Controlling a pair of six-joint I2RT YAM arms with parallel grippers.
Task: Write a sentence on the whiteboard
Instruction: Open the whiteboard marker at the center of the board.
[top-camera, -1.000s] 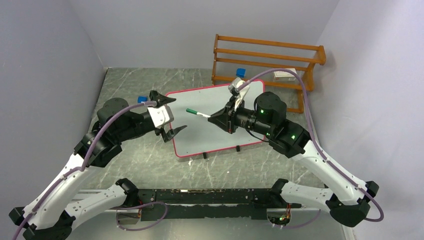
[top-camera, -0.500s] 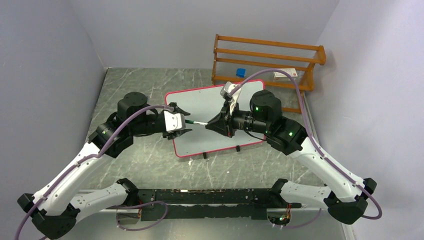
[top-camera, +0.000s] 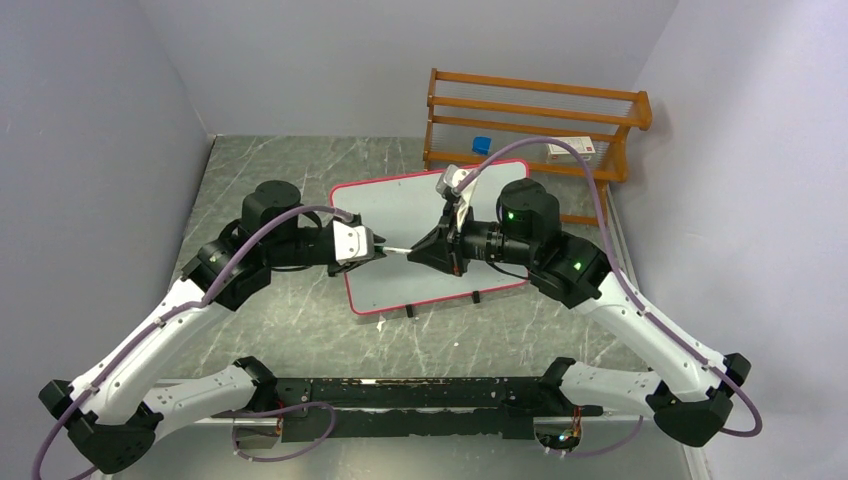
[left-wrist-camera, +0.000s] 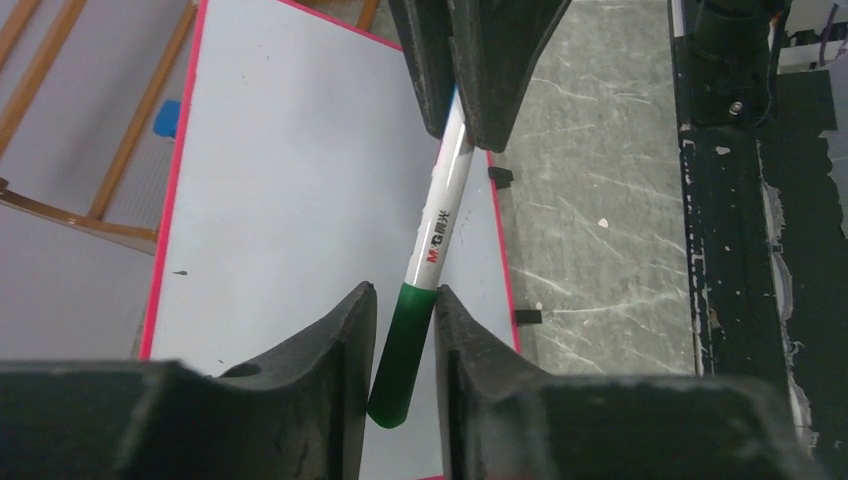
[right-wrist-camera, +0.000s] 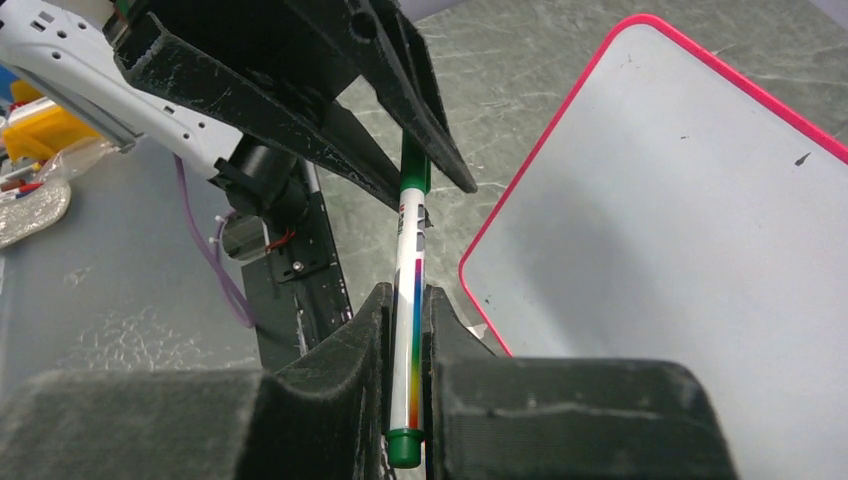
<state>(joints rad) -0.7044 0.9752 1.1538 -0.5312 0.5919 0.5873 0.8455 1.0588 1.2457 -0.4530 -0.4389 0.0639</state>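
From above, my left claw (top-camera: 372, 245) and my right claw (top-camera: 425, 250) face each other tip to tip over the whiteboard (top-camera: 400, 200), which lies flat mid-table, its long side running from 8 to 2 o'clock, with the wooden rack (top-camera: 540, 110) beyond it at 1 o'clock. A green marker (top-camera: 395, 249) bridges the two claws. Through my left wrist camera, the left claw (left-wrist-camera: 400, 300) has narrowed to a slim gap around the marker's green cap (left-wrist-camera: 400, 360). The pads sit just beside the cap on either side, and I cannot tell whether they press it. The white barrel (left-wrist-camera: 440, 220) runs up toward 12 o'clock into the right claw (left-wrist-camera: 455, 110), with the whiteboard (left-wrist-camera: 290, 200) beneath and the grey table (left-wrist-camera: 600, 200) at 3 o'clock. Through my right wrist camera, the right claw (right-wrist-camera: 405, 310) is clamped tight on the marker (right-wrist-camera: 410, 270), pads against the barrel on both sides. The left claw (right-wrist-camera: 420, 185) straddles the cap at 12 o'clock, and the whiteboard (right-wrist-camera: 650, 200) spreads out toward 3 o'clock.
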